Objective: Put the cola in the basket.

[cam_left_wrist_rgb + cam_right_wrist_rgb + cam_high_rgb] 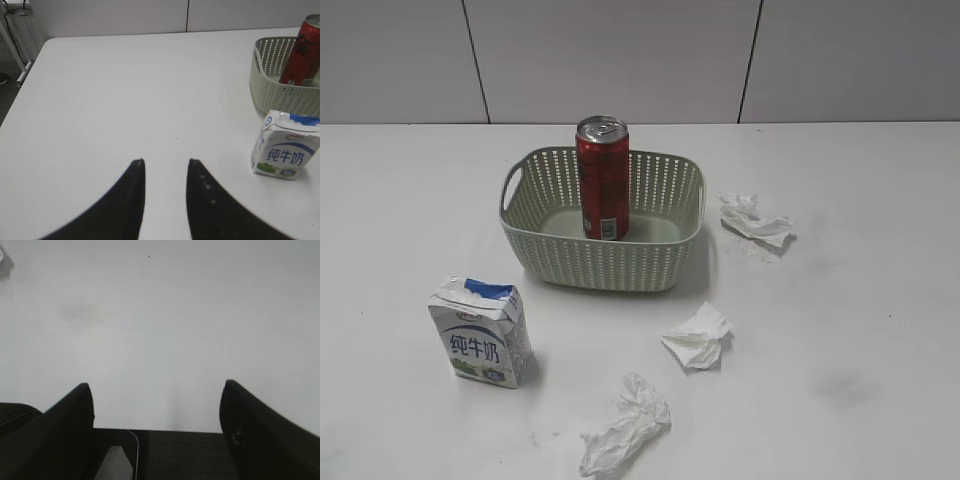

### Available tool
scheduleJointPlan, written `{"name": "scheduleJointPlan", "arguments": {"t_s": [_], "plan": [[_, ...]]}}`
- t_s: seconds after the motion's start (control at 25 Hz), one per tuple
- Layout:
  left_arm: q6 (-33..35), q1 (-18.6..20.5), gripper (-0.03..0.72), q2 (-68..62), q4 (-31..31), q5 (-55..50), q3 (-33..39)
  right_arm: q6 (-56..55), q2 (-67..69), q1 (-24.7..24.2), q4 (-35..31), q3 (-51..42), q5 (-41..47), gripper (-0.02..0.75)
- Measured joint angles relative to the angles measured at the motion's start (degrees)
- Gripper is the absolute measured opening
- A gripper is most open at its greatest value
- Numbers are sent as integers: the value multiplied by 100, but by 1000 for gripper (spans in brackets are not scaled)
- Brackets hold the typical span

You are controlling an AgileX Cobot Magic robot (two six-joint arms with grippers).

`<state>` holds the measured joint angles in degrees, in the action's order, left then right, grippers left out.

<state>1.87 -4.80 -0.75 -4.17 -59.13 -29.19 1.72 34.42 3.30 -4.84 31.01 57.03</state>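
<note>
The cola (604,178), a tall slim red can with a silver top, stands upright inside the pale green perforated basket (610,262) at the table's middle. Both also show in the left wrist view, the cola (301,54) in the basket (277,89) at the far right. My left gripper (165,162) is open and empty over bare table, well left of the basket. My right gripper (156,387) is wide open and empty above the table's near edge. Neither gripper shows in the exterior view.
A white-and-blue milk carton (480,333) stands left in front of the basket, also in the left wrist view (284,152). Crumpled tissues lie right of the basket (754,221), in front of it (698,338) and near the front edge (623,425).
</note>
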Motion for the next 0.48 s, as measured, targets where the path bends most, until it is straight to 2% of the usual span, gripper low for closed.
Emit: {"name": "scheduleJointPlan", "arguments": {"t_s": [0.48], "plan": [[0, 0, 231, 0, 0, 0, 0, -17, -2010, 0, -28, -223, 243, 591]]}}
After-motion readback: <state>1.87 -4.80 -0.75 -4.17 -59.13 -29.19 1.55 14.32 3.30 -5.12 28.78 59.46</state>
